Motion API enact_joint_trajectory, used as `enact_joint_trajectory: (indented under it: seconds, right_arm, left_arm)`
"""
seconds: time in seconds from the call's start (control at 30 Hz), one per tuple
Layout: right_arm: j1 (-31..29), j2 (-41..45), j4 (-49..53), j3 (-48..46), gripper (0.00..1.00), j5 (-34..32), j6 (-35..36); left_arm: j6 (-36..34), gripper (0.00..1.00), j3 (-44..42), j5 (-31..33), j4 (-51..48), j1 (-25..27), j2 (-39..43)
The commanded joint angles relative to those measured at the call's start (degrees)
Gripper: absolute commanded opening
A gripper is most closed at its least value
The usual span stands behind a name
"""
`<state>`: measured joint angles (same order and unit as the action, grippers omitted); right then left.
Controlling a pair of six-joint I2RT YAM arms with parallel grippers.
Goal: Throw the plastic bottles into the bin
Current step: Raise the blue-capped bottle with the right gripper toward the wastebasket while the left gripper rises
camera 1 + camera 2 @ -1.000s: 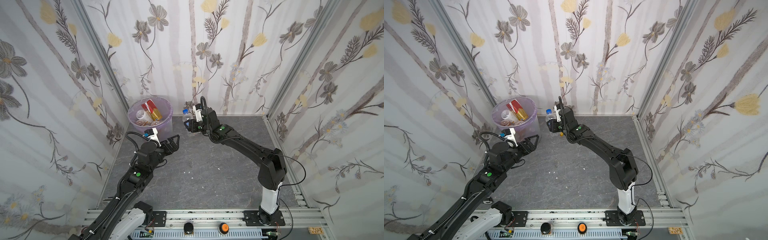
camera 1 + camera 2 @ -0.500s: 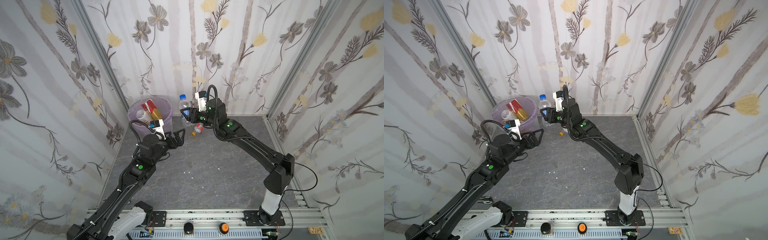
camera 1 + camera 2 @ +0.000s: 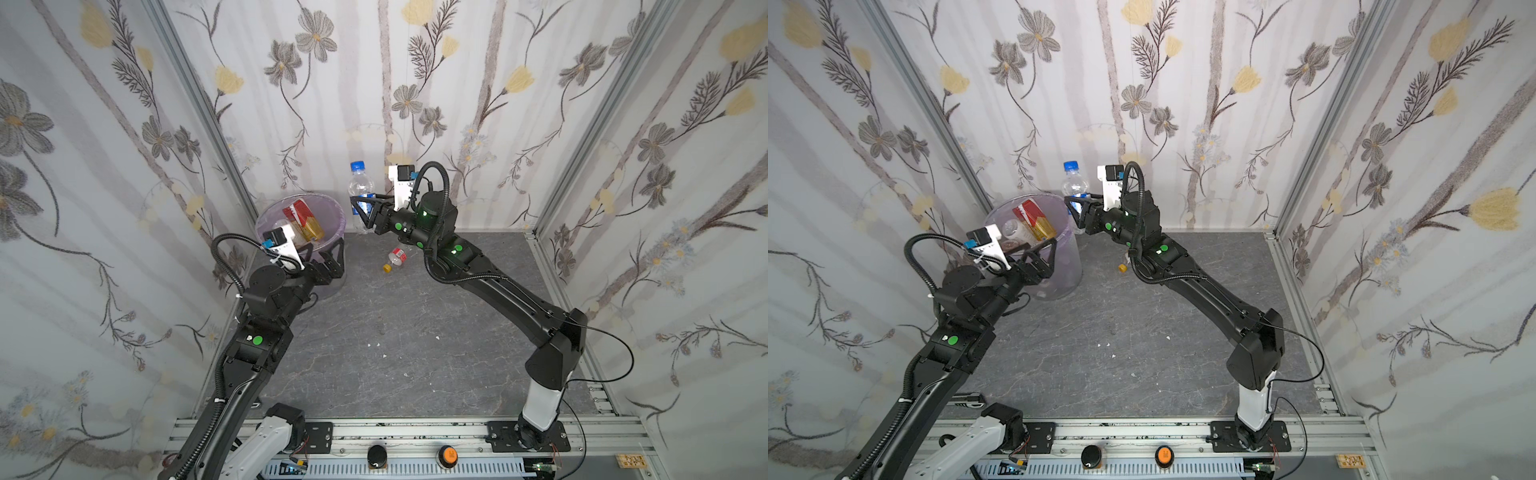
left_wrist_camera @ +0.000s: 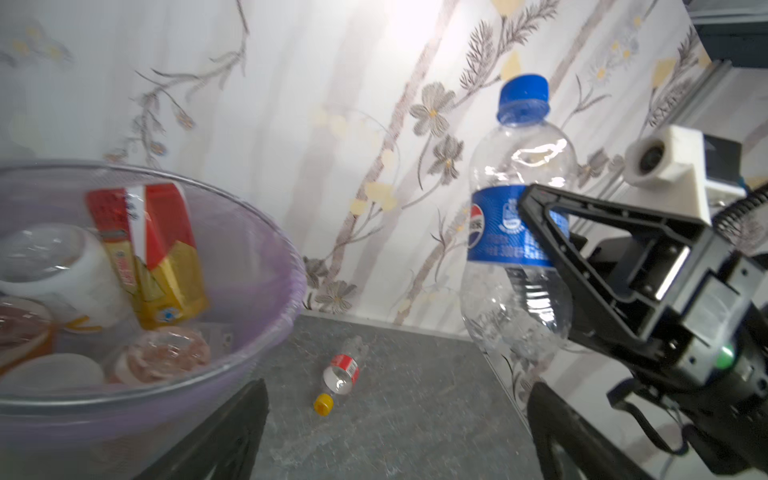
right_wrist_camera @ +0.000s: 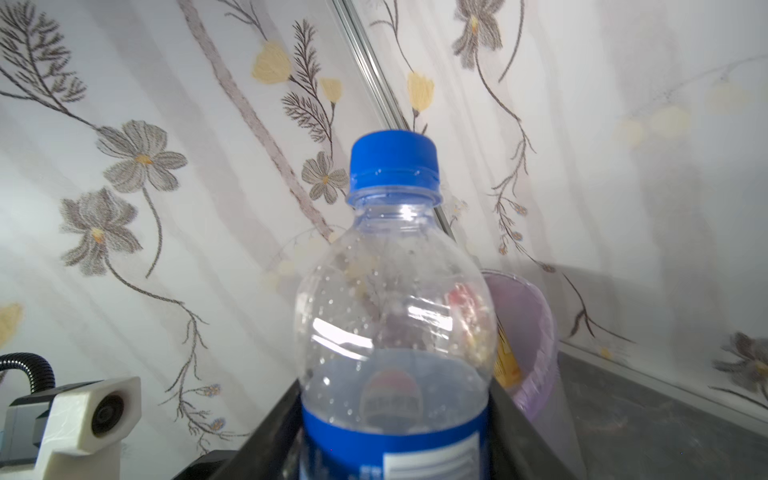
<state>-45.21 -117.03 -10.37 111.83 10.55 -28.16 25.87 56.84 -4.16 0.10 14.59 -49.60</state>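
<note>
A clear plastic bottle (image 3: pixel 360 187) (image 3: pixel 1074 187) (image 4: pixel 519 249) (image 5: pixel 395 311) with a blue cap and blue label hangs upright in the air, just right of the bin and about level with its rim. My right gripper (image 3: pixel 360 206) (image 3: pixel 1074 204) (image 5: pixel 395 436) is shut on its labelled middle. The pale purple bin (image 3: pixel 337 226) (image 3: pixel 1069 266) (image 4: pixel 291 282) (image 5: pixel 536 332) stands in the back left corner and holds mixed rubbish, among it a red-and-gold packet (image 3: pixel 303 218) (image 3: pixel 1034 220) (image 4: pixel 153 253). My left gripper (image 3: pixel 324 255) (image 3: pixel 1042 253) (image 4: pixel 395 415) is open and empty beside the bin's front wall.
A small clear bottle (image 3: pixel 397 256) (image 4: pixel 343 370) with a red label and yellow cap (image 3: pixel 1122 268) lies on the grey floor right of the bin, under the right arm. Flowered walls close in on three sides. An aluminium rail (image 3: pixel 415 432) runs along the front.
The right gripper has lifted the blue-capped bottle from near the floor up and leftwards, close to the bin's rim. The left arm has reached forward and now sits against the bin's front.
</note>
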Motion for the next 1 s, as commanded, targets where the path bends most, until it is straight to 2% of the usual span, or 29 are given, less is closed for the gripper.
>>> enact_joint_trajectory:
  seconds: [0.0, 0.07, 0.17, 0.33, 0.43, 0.6, 0.77, 0.97]
  right_arm:
    - [-0.39, -4.54, -2.71, 5.58, 0.58, 0.43, 0.79]
    - [-0.74, -6.01, -2.81, 6.97, 0.58, 0.48, 0.80]
    - [-1.02, -6.58, -2.55, 7.13, 0.58, 0.63, 0.83]
    - [-1.02, -4.76, 0.09, 5.55, 0.57, 0.63, 2.60]
    - [-0.81, -1.76, 0.46, 1.54, 0.58, 0.15, 4.07]
    - [0.50, 4.37, -2.66, -8.22, 0.58, -0.27, 4.17]
    - [2.46, 8.36, -3.98, -14.70, 0.58, -0.26, 3.43]
    - [4.14, 11.33, -4.45, -19.29, 0.58, -0.36, 3.47]
  left_arm:
    - [1.26, 1.00, 4.53, 1.50, -2.17, -6.35, -1.43]
    - [2.25, 1.00, 7.57, 0.73, -3.46, -11.76, -3.63]
    - [2.78, 1.00, 10.20, 2.70, -4.22, -15.79, -7.80]
    - [8.98, 1.00, 14.97, -3.82, -5.75, -27.52, -16.73]
    - [7.33, 1.00, 18.99, -4.49, -7.73, -29.43, -22.21]
    - [4.39, 1.00, 20.99, -2.36, -7.84, -30.21, -28.30]
    - [4.87, 1.00, 26.36, -7.84, -7.92, -31.93, -35.41]
    - [4.58, 1.00, 32.09, -10.96, -8.10, -32.16, -43.64]
